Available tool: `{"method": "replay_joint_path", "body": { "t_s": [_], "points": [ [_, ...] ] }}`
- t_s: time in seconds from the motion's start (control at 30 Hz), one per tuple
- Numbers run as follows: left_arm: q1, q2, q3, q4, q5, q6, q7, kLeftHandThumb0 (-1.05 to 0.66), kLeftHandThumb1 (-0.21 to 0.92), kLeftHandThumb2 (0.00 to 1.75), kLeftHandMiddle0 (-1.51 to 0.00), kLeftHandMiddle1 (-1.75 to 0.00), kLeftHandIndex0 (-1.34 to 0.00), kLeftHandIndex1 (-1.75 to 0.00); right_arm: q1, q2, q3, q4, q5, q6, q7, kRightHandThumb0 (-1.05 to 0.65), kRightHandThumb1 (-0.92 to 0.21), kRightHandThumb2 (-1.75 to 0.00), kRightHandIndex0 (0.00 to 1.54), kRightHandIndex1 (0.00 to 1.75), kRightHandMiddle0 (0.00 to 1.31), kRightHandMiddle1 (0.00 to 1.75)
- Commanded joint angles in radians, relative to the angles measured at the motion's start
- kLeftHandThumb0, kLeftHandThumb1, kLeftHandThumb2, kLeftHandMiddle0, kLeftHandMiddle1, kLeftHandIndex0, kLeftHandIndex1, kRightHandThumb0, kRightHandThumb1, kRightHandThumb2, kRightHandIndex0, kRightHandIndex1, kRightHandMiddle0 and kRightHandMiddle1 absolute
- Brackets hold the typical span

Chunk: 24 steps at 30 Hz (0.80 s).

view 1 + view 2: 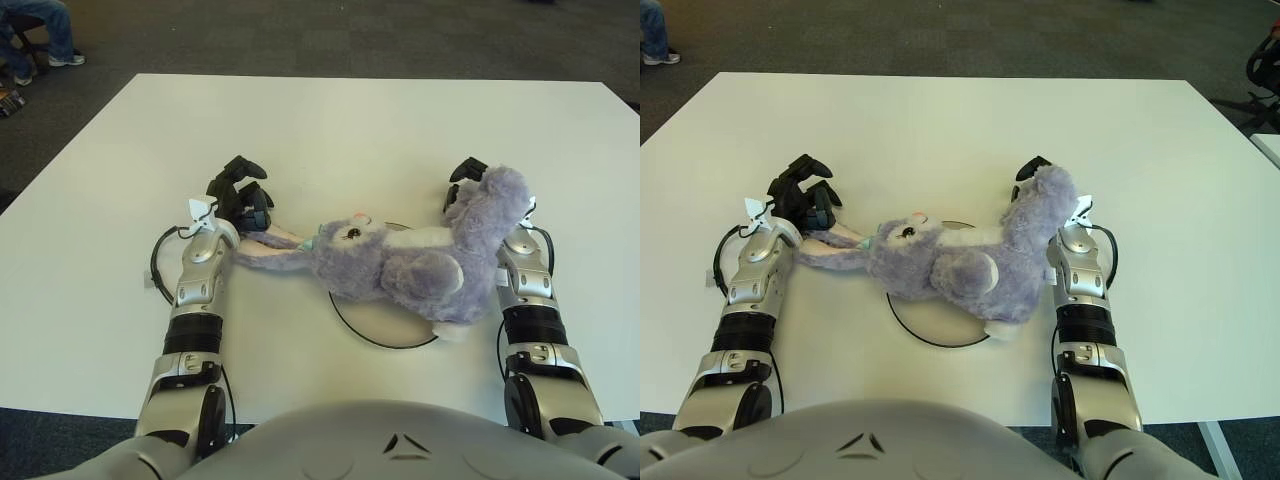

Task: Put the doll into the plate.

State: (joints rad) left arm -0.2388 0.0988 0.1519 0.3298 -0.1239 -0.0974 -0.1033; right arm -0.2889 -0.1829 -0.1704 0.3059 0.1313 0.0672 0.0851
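While the doll [420,265] lies across the plate [365,325], with its ears trailing off the rim to the left, lower it evenly and gather those ears inward before letting go. Left hand [240,200] sits by the ear tips, fingers curled; whether it pinches them cannot be told. Right hand [462,185] is mostly hidden behind the doll's rear end, grip unclear

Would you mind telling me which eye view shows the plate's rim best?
The right eye view: the plate shows a long dark arc of rim in front of the doll. The left eye view shows nearly the same arc, with the doll likewise covering the far side.
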Motion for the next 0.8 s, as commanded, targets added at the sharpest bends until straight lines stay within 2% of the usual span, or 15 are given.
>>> {"method": "replay_joint_path", "body": {
  "t_s": [0.0,0.17,0.57,0.63,0.77],
  "points": [
    [0.002,0.006,-0.013,0.095,0.039,-0.012,0.023,-0.01,-0.05,1.71,-0.90,-1.74,-0.69,-1.67,0.021,-0.001,-0.005,0.021,0.002,0.014,0.005,-0.01,0.06,-1.74,0.88,1.75,0.67,1.75],
    [-0.018,0.010,-0.014,0.155,0.058,-0.045,0.034,-0.01,-0.10,1.74,-0.94,-1.75,-0.76,-1.59,0.021,-0.003,-0.005,0.023,-0.001,0.011,0.006,-0.01,0.06,-1.75,0.89,1.75,0.67,1.75],
    [-0.050,0.013,-0.004,0.257,0.079,-0.100,0.093,-0.02,-0.09,1.71,-0.94,-1.75,-0.77,-1.55,0.022,0.001,-0.009,0.021,0.006,0.012,0.010,-0.01,0.05,-1.74,0.88,1.75,0.67,1.75],
    [-0.053,0.014,-0.005,0.266,0.080,-0.107,0.095,-0.01,-0.03,1.67,-0.82,-1.75,-0.73,-1.64,0.022,0.001,-0.009,0.021,0.004,0.014,0.008,-0.01,0.05,-1.73,0.88,1.75,0.66,1.75],
    [-0.054,0.014,-0.006,0.277,0.080,-0.120,0.095,-0.02,-0.06,1.69,-0.90,-1.75,-0.75,-1.57,0.021,0.001,-0.009,0.021,0.001,0.018,0.004,-0.01,0.04,-1.73,0.87,1.75,0.66,1.75]
  ]
}}
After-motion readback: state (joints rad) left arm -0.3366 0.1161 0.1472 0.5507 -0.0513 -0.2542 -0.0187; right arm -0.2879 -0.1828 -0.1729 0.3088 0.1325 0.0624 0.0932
